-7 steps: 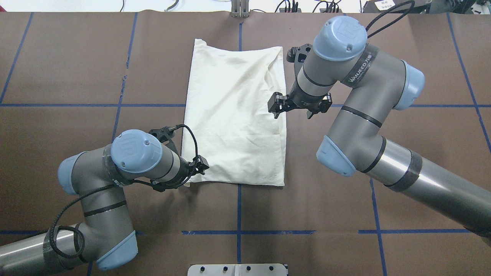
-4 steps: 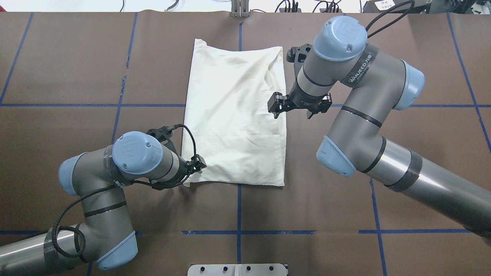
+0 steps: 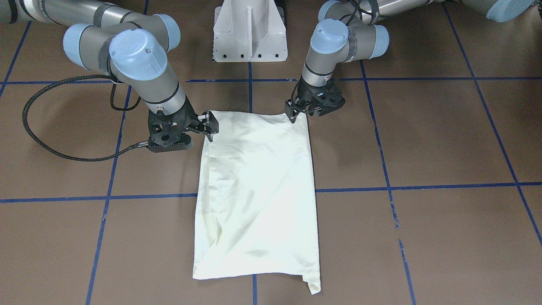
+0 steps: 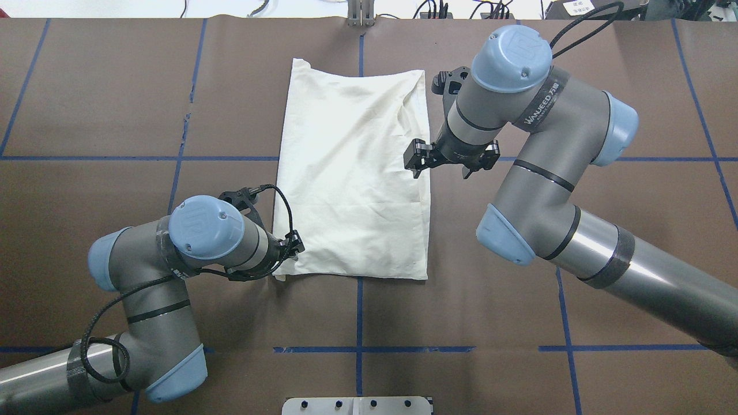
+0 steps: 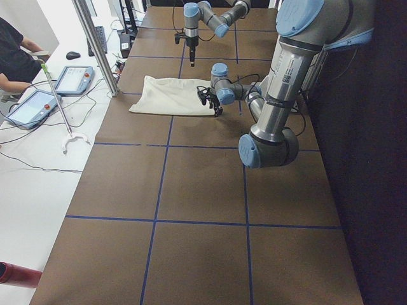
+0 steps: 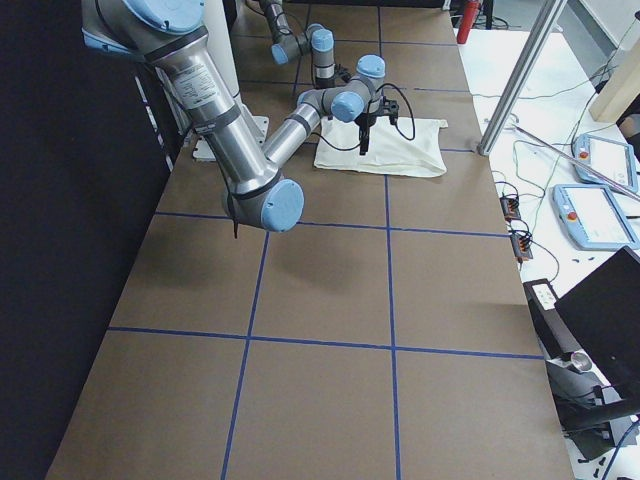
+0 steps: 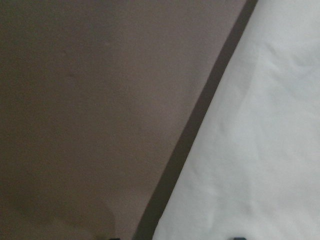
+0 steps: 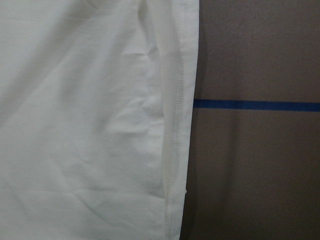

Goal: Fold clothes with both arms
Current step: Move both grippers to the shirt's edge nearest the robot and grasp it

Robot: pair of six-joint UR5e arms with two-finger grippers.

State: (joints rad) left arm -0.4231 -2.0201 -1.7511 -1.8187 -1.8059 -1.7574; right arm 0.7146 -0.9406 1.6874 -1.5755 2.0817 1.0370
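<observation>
**A:** Cream pillowcase (image 4: pixel 351 173) lies flat on the worktop (image 4: pixel 115 86), plain side up. From overhead its long axis runs 6 to 12.

**B:** Left pincer (image 4: pixel 291 251) sits low at the 7 o'clock corner. Its tips look parted across the cloth edge, gripping nothing, and the fabric spreads off toward its 2 o'clock.

**A:** Right pincer (image 4: pixel 452 163) hangs above the 3 o'clock edge, roughly halfway along, spread wide and empty too.

**B:** So only 1 arm is at the near hem. I'd say the left is closer to a grasp. The right needs to come toward 6 before any lift toward 12.
</observation>
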